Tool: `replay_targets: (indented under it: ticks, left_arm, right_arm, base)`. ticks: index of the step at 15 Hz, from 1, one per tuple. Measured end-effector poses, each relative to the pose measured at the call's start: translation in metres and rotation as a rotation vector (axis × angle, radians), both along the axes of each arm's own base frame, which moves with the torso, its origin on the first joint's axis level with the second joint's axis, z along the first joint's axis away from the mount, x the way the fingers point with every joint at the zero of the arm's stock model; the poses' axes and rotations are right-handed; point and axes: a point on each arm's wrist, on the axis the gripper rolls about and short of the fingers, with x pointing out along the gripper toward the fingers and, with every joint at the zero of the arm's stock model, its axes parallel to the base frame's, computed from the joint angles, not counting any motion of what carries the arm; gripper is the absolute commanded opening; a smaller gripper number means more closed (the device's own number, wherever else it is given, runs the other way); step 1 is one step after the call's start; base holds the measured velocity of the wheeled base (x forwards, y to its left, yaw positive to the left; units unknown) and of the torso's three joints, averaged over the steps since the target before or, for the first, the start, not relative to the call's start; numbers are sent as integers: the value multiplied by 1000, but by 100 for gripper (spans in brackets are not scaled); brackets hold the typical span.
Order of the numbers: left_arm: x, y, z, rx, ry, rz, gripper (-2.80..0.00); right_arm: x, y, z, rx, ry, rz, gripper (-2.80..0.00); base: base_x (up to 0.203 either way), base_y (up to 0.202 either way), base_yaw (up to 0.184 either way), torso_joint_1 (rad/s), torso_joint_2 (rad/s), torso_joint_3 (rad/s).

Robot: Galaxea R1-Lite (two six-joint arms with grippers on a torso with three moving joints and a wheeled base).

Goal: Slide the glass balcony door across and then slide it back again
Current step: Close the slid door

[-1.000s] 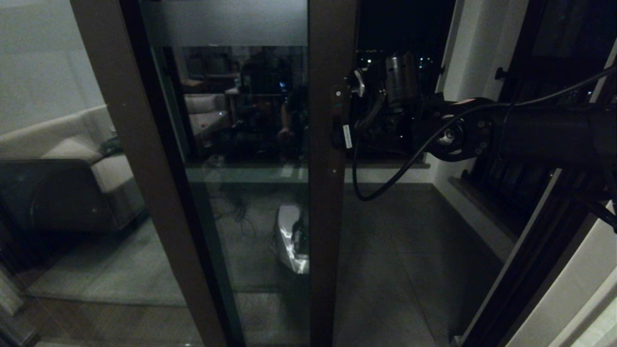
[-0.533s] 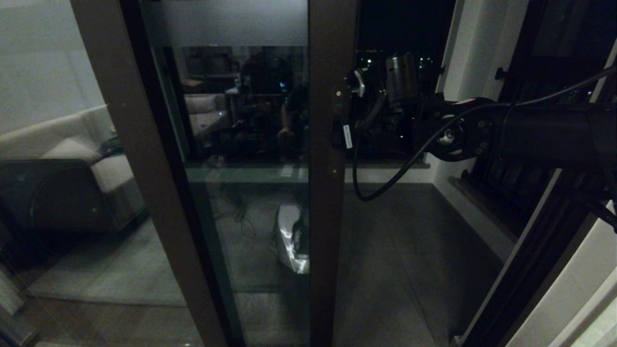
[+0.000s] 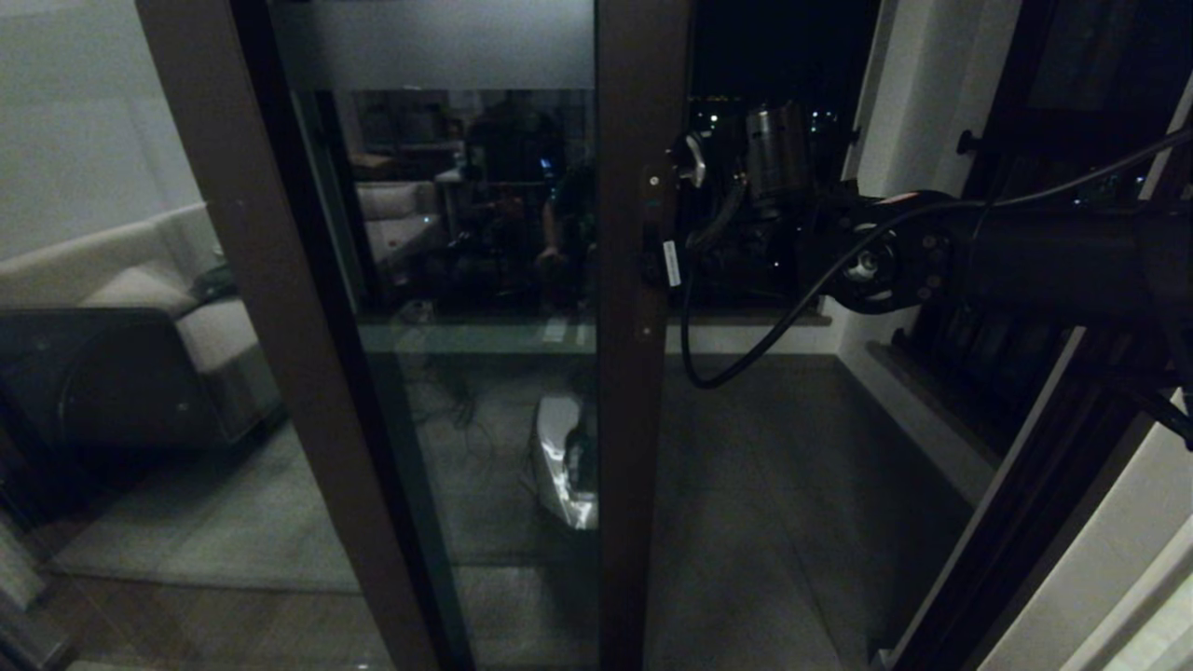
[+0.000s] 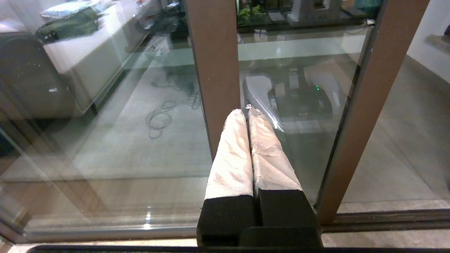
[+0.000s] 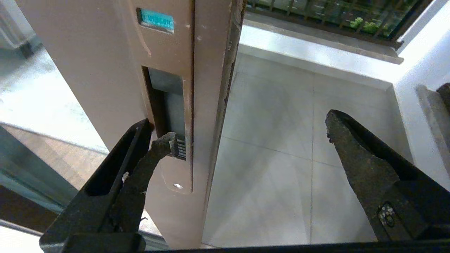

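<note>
I logged: right gripper (image 5: 246, 133) fingers spread, one fingertip (image 5: 165, 142) in glass balcony door (image 3: 643, 373) handle recess (image 5: 168, 109); left gripper (image 4: 248, 112) fingers clenched, empty.

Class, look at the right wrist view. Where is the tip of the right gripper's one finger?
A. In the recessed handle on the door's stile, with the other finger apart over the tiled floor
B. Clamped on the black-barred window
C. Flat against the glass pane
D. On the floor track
A: the right gripper stands open, one of its fingers hooked into the recessed handle of the glass balcony door.
</note>
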Motion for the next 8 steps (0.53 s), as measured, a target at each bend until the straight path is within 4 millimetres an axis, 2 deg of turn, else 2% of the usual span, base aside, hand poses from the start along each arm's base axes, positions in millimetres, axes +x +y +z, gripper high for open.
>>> replay_targets:
  ticks: [2,8]
  left_arm:
    - [0,0,0,0,0,0,-280]
    - [0,0,0,0,0,0,-280]
  right_arm:
    - [4,-1,5,33,-65,-5,0]
    - [8,0,-1,28,-56,-7,0]
  base:
    - [0,0,0,0,0,0]
    - [0,0,0,0,0,0]
